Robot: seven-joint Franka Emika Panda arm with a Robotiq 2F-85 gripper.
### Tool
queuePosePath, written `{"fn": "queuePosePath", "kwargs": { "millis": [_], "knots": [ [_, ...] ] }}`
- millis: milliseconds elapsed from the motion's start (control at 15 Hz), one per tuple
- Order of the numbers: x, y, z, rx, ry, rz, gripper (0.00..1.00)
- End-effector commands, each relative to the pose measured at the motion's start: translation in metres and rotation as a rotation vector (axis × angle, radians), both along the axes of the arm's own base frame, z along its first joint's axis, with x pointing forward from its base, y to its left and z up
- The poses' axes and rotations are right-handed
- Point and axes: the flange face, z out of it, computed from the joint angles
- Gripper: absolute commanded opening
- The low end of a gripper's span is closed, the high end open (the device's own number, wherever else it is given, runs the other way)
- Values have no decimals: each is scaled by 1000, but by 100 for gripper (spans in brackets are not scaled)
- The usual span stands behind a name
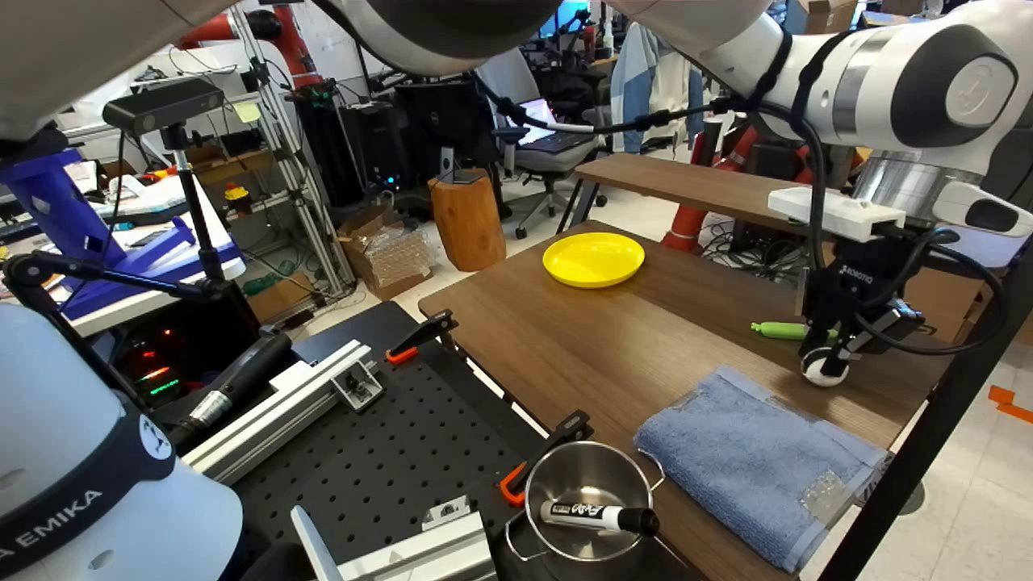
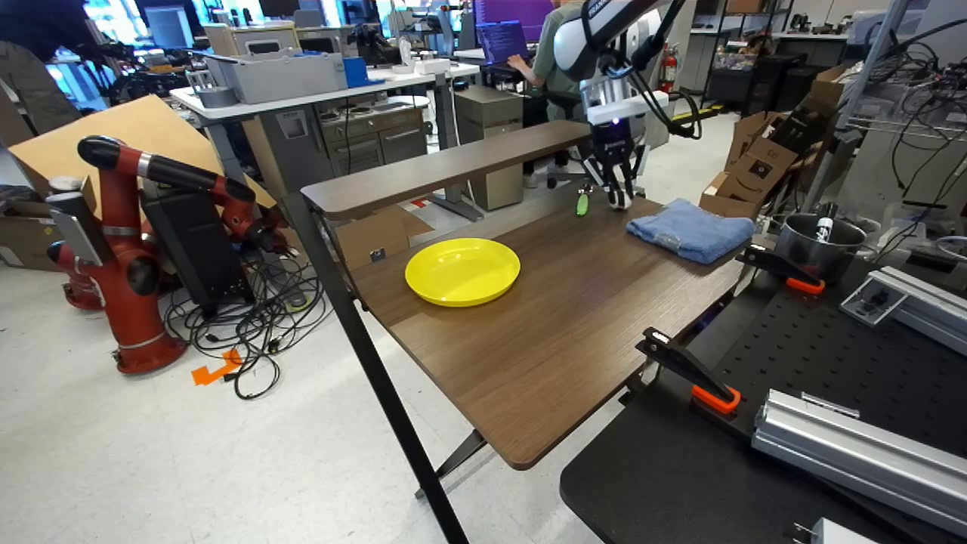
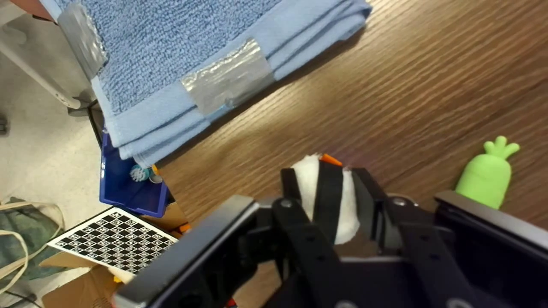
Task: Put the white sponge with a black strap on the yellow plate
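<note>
I see my white arm (image 1: 825, 109), two o'clock in an exterior view, grey-capped, black-strapped; EMIKA on my base (image 1: 64, 411), eight o'clock; ROBOTIQ across my black gripper (image 1: 825, 355), three!

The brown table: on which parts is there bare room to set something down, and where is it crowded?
On the table, bare wood shows between the yellow plate and the blue towel, and between the plate and the black perforated board. It is crowded where the gripper holds the white sponge, with the green-handled spoon and the towel close by.

The arm (image 1: 726, 36) reaches out, its wrist (image 1: 916, 181) turned downward, the fingers (image 3: 291, 185) clamped partway closed
</note>
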Motion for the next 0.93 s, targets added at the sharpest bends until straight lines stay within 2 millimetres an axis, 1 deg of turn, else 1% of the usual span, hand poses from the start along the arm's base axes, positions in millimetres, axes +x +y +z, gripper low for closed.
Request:
{"fn": "queuePosePath", "kwargs": {
  "millis": [0,67,200,267,467,600,867],
  "knots": [
    [5,-1,1,-2,17,-15,5],
    [6,-2,2,-1,15,-13,2],
    [7,-1,9,14,20,-7,5],
    [6,1,12,23,32,4,3],
    [7,16,26,43,60,57,4],
    [11,32,38,56,65,100,4],
    [27,77,69,52,25,210,4]
  ]
}}
